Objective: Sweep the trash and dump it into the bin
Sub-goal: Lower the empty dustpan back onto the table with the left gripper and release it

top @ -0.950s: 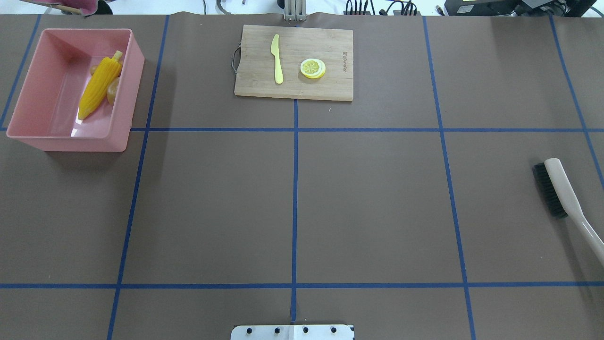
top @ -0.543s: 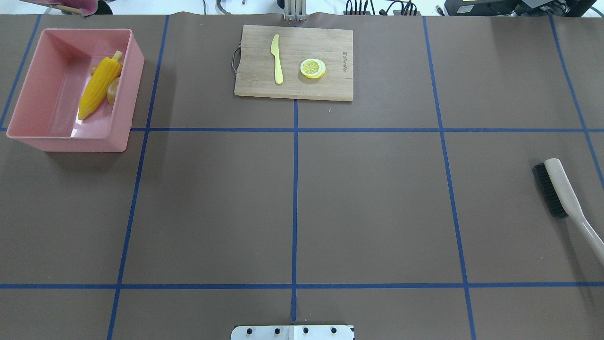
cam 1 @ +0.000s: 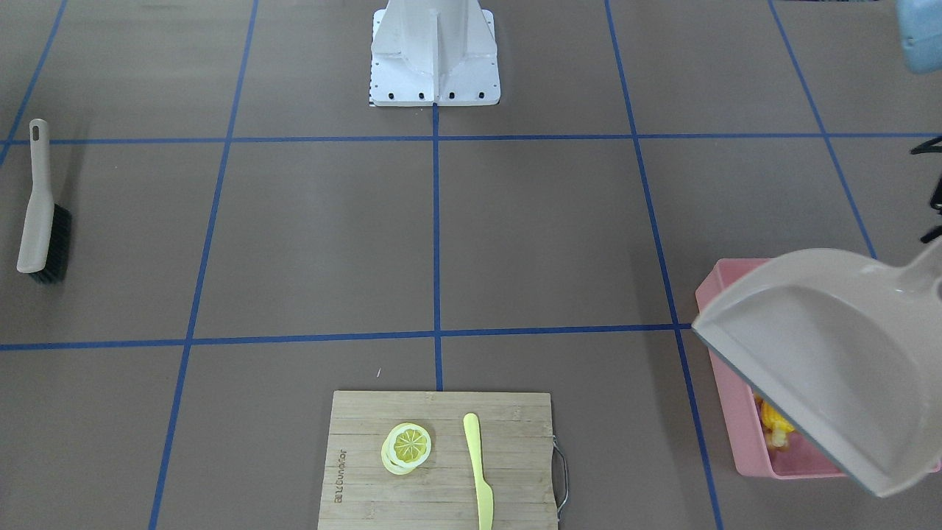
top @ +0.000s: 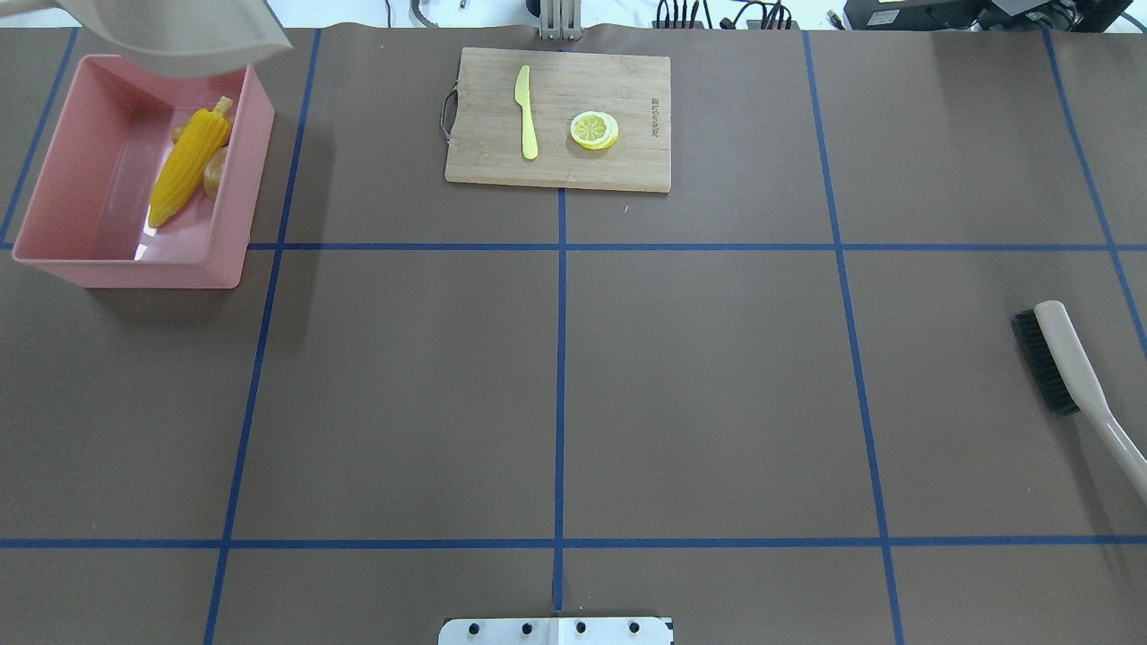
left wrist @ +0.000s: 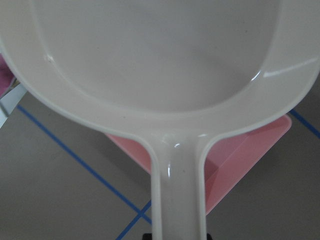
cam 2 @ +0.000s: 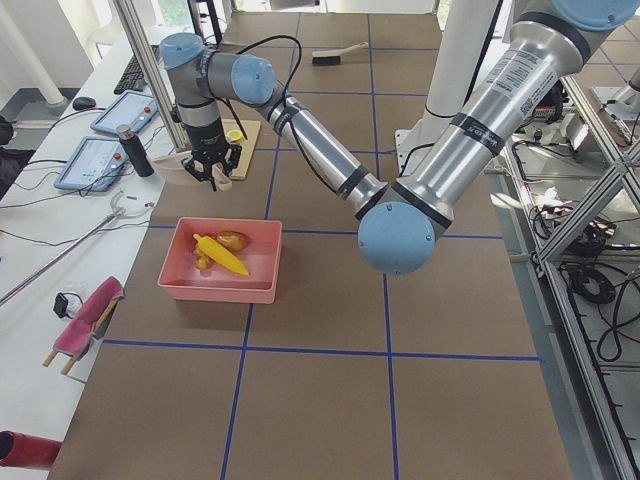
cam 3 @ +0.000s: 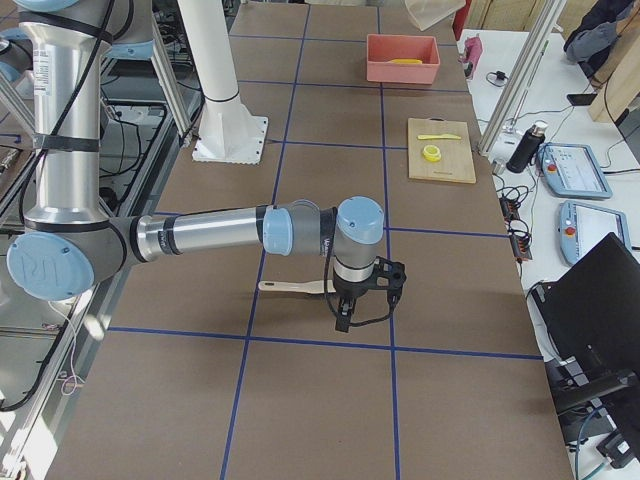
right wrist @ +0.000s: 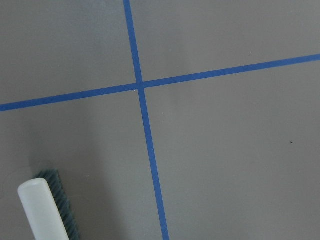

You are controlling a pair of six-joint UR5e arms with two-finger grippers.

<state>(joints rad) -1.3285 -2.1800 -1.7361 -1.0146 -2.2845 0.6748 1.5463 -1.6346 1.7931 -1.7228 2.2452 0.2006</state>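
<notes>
The pink bin stands at the table's far left. In it lie the yellow corn cob and two tan lumps beside it, part hidden; which is the potato or the ginger I cannot tell. My left gripper holds the beige dustpan by its handle in the air over the bin's far end. The pan looks empty. My right gripper hovers over the brush at the right; it is open.
A wooden cutting board at the far middle carries a pale yellow knife and a lemon slice. The robot's base is at the near middle. Blue tape lines cross the brown table.
The dustpan has come into the overhead view at the top left, over the bin's far end. The bin's contents and the brush have not moved.
</notes>
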